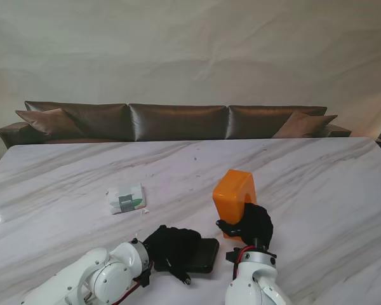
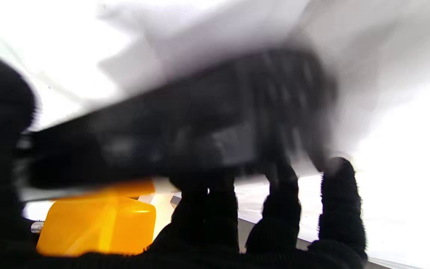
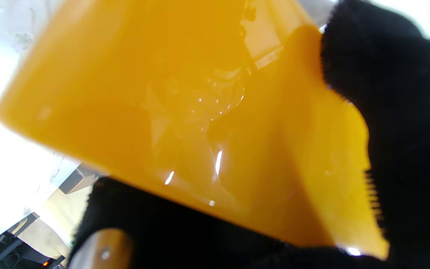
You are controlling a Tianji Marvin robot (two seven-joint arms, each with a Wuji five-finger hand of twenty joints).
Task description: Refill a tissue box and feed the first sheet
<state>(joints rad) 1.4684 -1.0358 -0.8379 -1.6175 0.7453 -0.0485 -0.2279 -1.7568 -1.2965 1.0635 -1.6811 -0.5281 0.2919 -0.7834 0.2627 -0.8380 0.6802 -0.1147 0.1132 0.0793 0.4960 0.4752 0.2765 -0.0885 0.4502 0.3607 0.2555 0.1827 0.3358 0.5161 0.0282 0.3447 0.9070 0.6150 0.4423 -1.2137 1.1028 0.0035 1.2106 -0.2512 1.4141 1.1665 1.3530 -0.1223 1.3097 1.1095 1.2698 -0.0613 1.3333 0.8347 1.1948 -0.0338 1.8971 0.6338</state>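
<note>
Right hand (image 1: 251,223) grips the glossy orange plastic tissue-box shell (image 1: 233,192), stiff and likely slippery, frame centre-right; left hand (image 1: 171,246) opens at its flat black base (image 1: 200,254). Soft tissue pack (image 1: 125,199) lies centre-left on the counter (image 1: 305,171).

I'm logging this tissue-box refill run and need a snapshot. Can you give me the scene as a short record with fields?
orange box: orange tissue box standing on end, gripped by the right robot hand
dark piece: flat black panel by the open left robot hand, near me
refill: tissue pack lying on the marble table, to the left, untouched
background: brown sofa behind the table
progress: pack not yet in the box
</note>
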